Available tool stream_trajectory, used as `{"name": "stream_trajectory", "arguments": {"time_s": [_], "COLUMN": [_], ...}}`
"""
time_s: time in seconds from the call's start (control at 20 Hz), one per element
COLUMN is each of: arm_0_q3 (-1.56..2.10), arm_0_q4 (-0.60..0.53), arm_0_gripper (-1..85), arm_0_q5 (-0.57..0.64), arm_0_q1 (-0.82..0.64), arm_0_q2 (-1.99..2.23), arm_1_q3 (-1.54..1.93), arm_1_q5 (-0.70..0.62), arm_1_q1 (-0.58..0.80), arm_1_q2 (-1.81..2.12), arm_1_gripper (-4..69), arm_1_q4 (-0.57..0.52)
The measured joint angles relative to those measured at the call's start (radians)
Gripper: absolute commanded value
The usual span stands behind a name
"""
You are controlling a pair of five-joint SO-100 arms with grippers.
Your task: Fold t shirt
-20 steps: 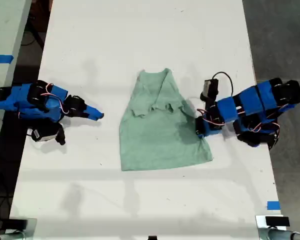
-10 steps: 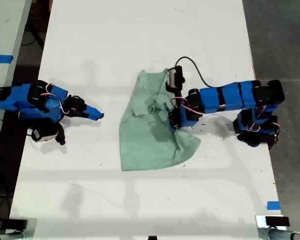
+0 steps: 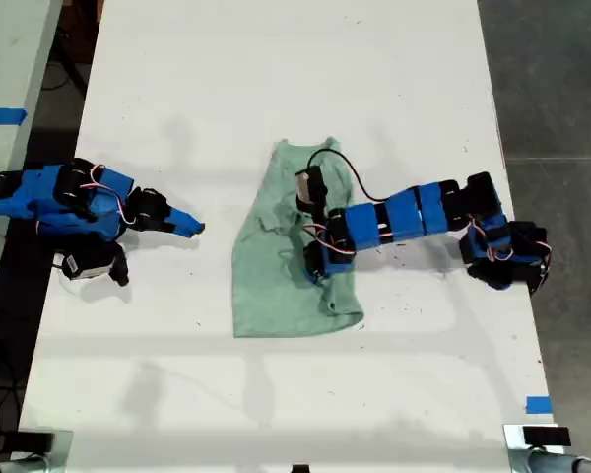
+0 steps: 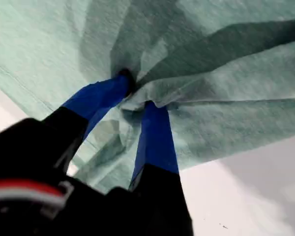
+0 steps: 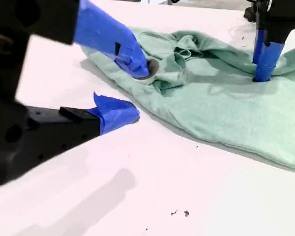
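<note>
T shirt [image 3: 276,286]: soft, light, limp; bunches when dragged. Take it by hem or edge. First claw [image 4: 137,98] clenched on fabric; second claw [image 5: 125,91] released, empty.

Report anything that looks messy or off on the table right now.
The t shirt is no neat fold: its side toward the exterior view's right is dragged over in bunched wrinkles where my first gripper pinches it. Small dark specks dot the white table. My second gripper sits open beside the cloth, holding nothing.
</note>
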Motion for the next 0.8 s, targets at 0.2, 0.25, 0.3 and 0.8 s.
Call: {"name": "stream_trajectory", "arguments": {"time_s": [0.2, 0.25, 0.3, 0.8], "arm_0_q3": [0.0, 0.0, 0.0, 0.0], "arm_0_q4": [0.0, 0.0, 0.0, 0.0], "arm_0_gripper": [10.9, 10.9, 10.9, 10.9], "arm_0_q5": [0.0, 0.0, 0.0, 0.0], "arm_0_q1": [0.0, 0.0, 0.0, 0.0], "arm_0_q2": [0.0, 0.0, 0.0, 0.0], "arm_1_q3": [0.0, 0.0, 0.0, 0.0], "arm_1_q5": [0.005, 0.006, 0.005, 0.012], "arm_1_q1": [-0.005, -0.005, -0.005, -0.009], "arm_1_q2": [0.0, 0.0, 0.0, 0.486], "arm_1_gripper": [13.3, 13.8, 14.3, 21.7], "arm_1_q4": [-0.003, -0.003, -0.002, 0.325]}}
